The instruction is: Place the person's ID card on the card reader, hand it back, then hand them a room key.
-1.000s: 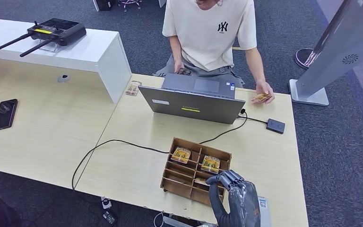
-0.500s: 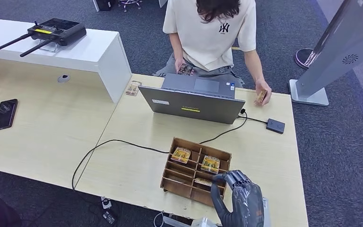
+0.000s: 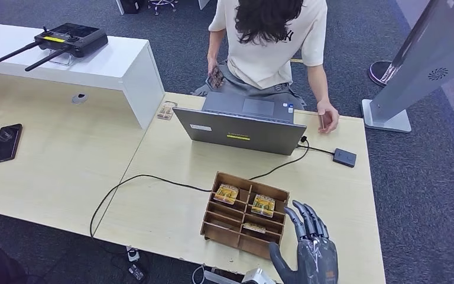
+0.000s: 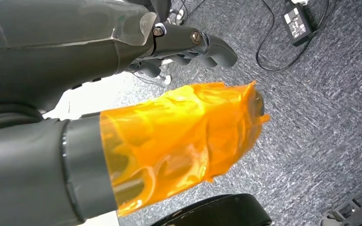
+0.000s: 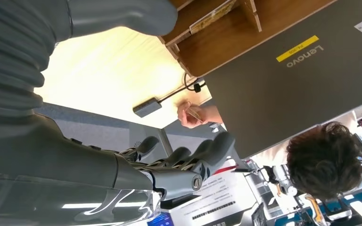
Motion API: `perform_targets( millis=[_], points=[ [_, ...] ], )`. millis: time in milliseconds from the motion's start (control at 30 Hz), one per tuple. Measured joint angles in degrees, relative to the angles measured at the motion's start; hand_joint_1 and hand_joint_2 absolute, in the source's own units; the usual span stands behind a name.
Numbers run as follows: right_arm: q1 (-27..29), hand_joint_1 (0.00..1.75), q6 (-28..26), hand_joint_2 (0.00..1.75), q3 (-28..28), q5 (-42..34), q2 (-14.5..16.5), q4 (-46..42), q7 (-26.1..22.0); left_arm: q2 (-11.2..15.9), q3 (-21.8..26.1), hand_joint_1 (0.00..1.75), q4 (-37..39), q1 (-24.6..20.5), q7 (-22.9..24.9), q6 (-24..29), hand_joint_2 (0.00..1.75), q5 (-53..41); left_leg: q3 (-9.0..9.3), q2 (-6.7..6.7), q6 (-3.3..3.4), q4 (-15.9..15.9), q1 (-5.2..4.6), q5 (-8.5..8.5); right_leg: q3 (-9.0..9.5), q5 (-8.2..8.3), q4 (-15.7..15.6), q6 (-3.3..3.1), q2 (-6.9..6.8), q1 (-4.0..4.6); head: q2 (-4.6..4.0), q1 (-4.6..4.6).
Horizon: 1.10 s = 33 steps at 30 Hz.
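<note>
One right hand (image 3: 309, 251) fingers spread, empty; person's card (image 3: 322, 120) held edge-up.

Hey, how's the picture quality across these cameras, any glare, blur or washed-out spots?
Head view: even light, sharp. Left wrist view: an orange film up close looks glossy, and the floor is sharp. Right wrist view: the tabletop is washed out bright, and the right robot hand is a little soft.
</note>
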Motion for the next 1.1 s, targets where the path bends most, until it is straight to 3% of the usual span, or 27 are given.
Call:
perform_targets(
  millis=[67, 200, 600, 1100],
  points=[
    [-0.07, 0.57, 0.56, 1.75, 0.26, 0.19, -0.22, 0.18, 0.28, 0.0, 0.05, 0.0, 0.03, -0.01, 0.0, 0.01, 0.0, 0.07, 0.0, 0.0, 0.0, 0.0, 0.0, 0.0, 0.0, 0.0, 0.0, 0.0, 0.0, 0.0, 0.0, 0.01],
    [-0.31, 1.01, 1.41, 1.75, 0.62, 0.31, -0.45, 0.49, 0.42, 0.0, 0.1, 0.0, 0.04, -0.02, 0.0, -0.01, 0.0, 0.18, 0.0, 0.0, 0.0, 0.0, 0.0, 0.0, 0.0, 0.0, 0.0, 0.0, 0.0, 0.0, 0.0, 0.01],
    [-0.53, 0.71, 2.72, 1.75, 0.83, 2.31, -0.52, 0.6, 0.39, 0.0, 0.5, 0.0, 0.04, -0.05, 0.0, 0.01, 0.0, 0.65, 0.0, 0.0, 0.0, 0.0, 0.0, 0.0, 0.0, 0.0, 0.0, 0.0, 0.0, 0.0, 0.0, 0.0],
    [-0.9, 0.88, 5.95, 1.75, 1.79, 3.61, -1.33, 0.4, 1.28, -0.09, 1.27, 0.0, 0.04, -0.13, -0.02, 0.01, 0.0, 1.08, 0.0, 0.0, 0.0, 0.0, 0.0, 0.0, 0.0, 0.0, 0.0, 0.0, 0.0, 0.0, 0.0, 0.0]
  ],
)
